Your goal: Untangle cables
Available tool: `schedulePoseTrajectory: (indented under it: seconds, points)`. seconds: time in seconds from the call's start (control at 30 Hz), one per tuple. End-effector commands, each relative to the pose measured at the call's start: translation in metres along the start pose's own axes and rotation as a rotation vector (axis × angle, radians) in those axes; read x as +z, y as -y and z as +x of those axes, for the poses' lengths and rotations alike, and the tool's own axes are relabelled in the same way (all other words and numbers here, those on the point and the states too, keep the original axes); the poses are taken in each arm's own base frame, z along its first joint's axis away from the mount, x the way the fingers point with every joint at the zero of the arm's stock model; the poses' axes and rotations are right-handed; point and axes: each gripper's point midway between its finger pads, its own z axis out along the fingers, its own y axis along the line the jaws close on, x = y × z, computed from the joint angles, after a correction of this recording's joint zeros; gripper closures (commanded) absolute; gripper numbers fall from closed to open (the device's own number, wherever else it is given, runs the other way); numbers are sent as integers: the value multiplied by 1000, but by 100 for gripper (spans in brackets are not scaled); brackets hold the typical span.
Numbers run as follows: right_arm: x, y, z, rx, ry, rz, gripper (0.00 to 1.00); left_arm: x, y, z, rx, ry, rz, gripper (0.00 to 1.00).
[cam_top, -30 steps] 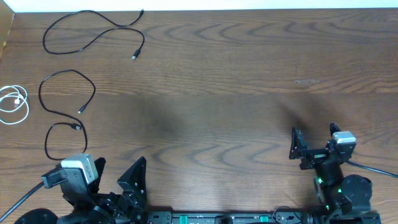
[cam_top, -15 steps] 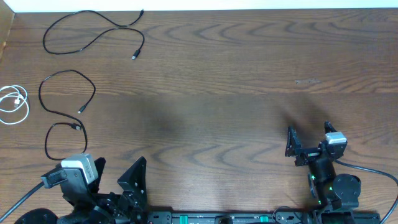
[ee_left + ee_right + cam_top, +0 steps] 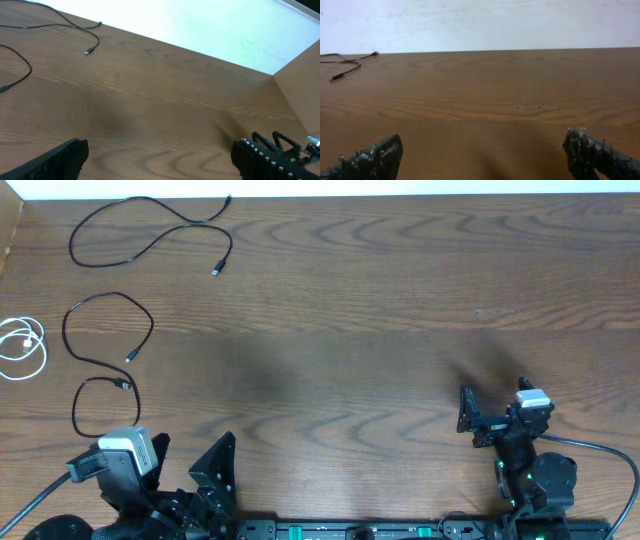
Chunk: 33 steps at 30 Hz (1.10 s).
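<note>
Overhead view: over the last second the right gripper point(image 3: 493, 418) has come down a little. It is well apart from every cable. Its jaws stand wide apart with nothing between them, and the right wrist view confirms this. The left gripper point(image 3: 186, 464) has not shifted. It sits high by its base, jaws likewise spread and empty.

No cable has moved in that time. Judgement: both arms appear to be parking, which suggests the untangling is finished or nearly so.

Count of items on the table:
- 2 black cables
- 1 white cable
- 2 grippers

Locations, all in the far-left area of the table:
- The upper black cable point(image 3: 186, 222) lies as a loose open curve near the far edge.
- The lower black cable point(image 3: 109, 296) forms 1 open loop below it.
- The same cable point(image 3: 76, 408) also forms a smaller loop just beside the left arm.
- The white cable point(image 3: 24, 340) is coiled at the left edge.

The lower black cable comes very close to itself at 1 point. At this resolution I cannot tell whether it touches or crosses itself there.
</note>
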Motion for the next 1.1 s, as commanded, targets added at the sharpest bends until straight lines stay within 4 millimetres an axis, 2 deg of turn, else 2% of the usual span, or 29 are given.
schedulePoseTrajectory:
  seconds: [0.0,0.13,0.57,1.07]
  points:
    - [-1,1,-3,-25,19,8,1,1,-1,0,14,0,-3,4]
    - [-4,0,-13,-32,64,6,1,1,-1,0,14,0,-3,4]
    - [-4,-3,-12,-78,60,-6,1,1,-1,0,14,0,-3,4]
    - [-4,6,-12,-45,59,36,1,1,-1,0,14,0,-3,4]
